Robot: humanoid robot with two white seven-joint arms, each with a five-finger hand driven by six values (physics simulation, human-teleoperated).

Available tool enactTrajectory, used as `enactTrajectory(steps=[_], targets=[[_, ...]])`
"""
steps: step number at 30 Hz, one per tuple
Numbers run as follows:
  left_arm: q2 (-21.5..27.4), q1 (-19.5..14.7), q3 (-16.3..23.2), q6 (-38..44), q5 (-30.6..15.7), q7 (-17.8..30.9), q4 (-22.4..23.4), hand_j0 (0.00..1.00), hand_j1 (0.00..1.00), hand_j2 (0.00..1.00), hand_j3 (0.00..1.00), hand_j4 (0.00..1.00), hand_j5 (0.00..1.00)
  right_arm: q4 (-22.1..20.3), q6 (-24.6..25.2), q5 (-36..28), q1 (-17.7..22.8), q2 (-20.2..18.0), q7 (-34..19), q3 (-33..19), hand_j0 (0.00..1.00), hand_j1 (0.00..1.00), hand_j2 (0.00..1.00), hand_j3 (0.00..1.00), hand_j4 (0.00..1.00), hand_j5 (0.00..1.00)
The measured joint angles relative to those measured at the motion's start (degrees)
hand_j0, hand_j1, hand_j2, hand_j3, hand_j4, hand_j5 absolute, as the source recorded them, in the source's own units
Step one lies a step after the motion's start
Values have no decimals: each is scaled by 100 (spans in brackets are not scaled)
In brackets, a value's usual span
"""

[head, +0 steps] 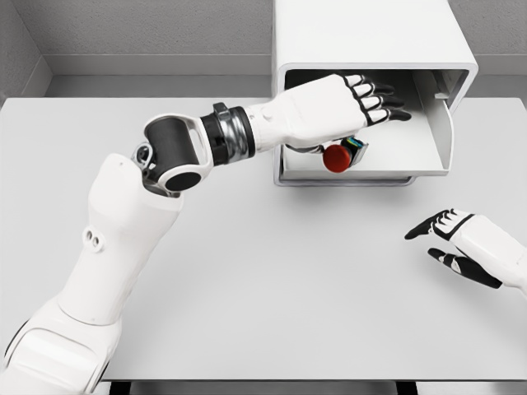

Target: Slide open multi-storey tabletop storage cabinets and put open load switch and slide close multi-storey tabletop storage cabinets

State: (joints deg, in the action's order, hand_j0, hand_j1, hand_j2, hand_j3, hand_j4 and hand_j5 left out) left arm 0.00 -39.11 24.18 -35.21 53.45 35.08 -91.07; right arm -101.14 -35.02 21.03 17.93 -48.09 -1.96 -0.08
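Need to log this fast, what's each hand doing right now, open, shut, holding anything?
Left hand: fingers extended over the open drawer, above the switch; a grasp cannot be told.
Right hand: open, empty, over the table.

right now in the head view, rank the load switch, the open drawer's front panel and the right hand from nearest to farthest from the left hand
1. load switch: just under the left hand, in the drawer.
2. drawer front panel: just below the switch, at the drawer's near edge.
3. right hand: low on the table's right edge, fingers open.
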Motion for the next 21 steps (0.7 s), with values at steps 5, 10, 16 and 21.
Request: enactTrajectory(steps=[5,10,16,21], targets=[[0,9,3,4,-2,-3,-128,100,100,100,100,100,100,6,0,1,0,0,0,0,62,62,62,62,62,62],[0,26,4,3,-8,-3,-238,100,100,100,100,100,100,8,0,1,0,0,0,0,63,63,63,63,63,63],[0,176,-16,1,-11,-3,-589,100,100,100,100,100,100,-2,0,-7,0,-1,-10,0,62,62,62,62,62,62],[0,237,-469,4,-126,-3,-1063,100,100,100,100,100,100,-14,0,-22,-70,-1,-22,12,62,62,62,62,62,62]])
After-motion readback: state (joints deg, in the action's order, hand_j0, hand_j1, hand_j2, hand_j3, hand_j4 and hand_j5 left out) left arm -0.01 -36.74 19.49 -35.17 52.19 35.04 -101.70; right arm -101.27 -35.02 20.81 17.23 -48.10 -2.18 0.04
